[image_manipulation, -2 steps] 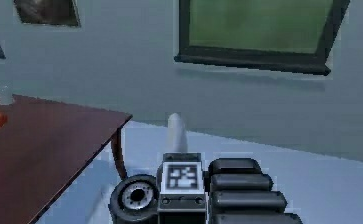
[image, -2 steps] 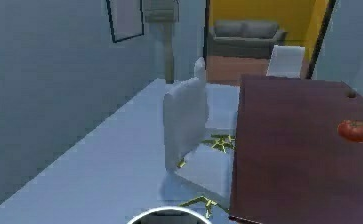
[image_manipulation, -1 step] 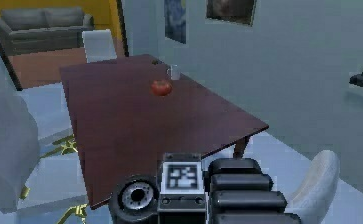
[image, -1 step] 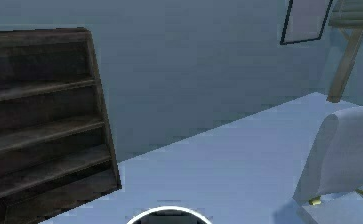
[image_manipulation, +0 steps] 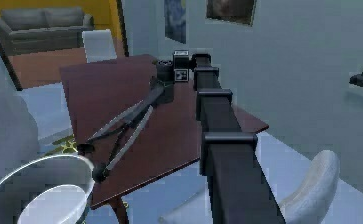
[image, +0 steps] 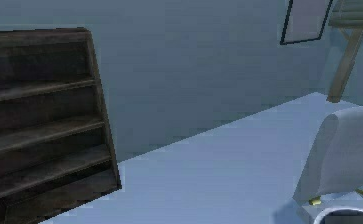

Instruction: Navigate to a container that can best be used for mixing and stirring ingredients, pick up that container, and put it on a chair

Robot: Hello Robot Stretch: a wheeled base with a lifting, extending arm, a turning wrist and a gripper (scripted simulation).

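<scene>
Fingers (image_manipulation: pixel 127 140) are seen running down-left from the dark gripper (image_manipulation: pixel 86 160) body, across the table (image_manipulation: pixel 99 85) toward the arm side view's lower left. Their state cannot be told.

Bowl (image_manipulation: pixel 47 192) is located at the fingertips, in the bottom-left corner of that view. It is pale and round, with a wide rim and its interior visible. Whether it hangs free or rests on something cannot be told, so a hold cannot be confirmed. A small gold object (image_manipulation: pixel 71 150) is seen just beside the bowl rim, near one fingertip; it cannot be identified.

Arm (image_manipulation: pixel 224 150) is shown as a dark segmented bar rising from the bottom edge over the table's right part. Two white marker squares (image_manipulation: pixel 179 62) are mounted at its far end.

- Table: dark reddish wood, with the wall near on its right.
- Chair (image_manipulation: pixel 9 115): white, placed at the table's left side, just behind the bowl.
- Far chair (image_manipulation: pixel 97 45): white, set at the table's far end.
- Near chair (image_manipulation: pixel 314 185): white, seen lower right, beside the arm.
- Sofa (image_manipulation: pixel 44 25): grey, top left, well apart from the table.
- Wall pictures (image_manipulation: pixel 232 10): two are hung at the top of the view.

In the forward view, a dark wooden bookcase (image: pixel 49 120) is placed at the left against a blue-grey wall. A white chair back is seen at the right edge, with a gold detail just below it. A framed panel (image: pixel 307 20) is hung top right, and a tilted wooden post (image: pixel 341 60) is seen beside it.
</scene>
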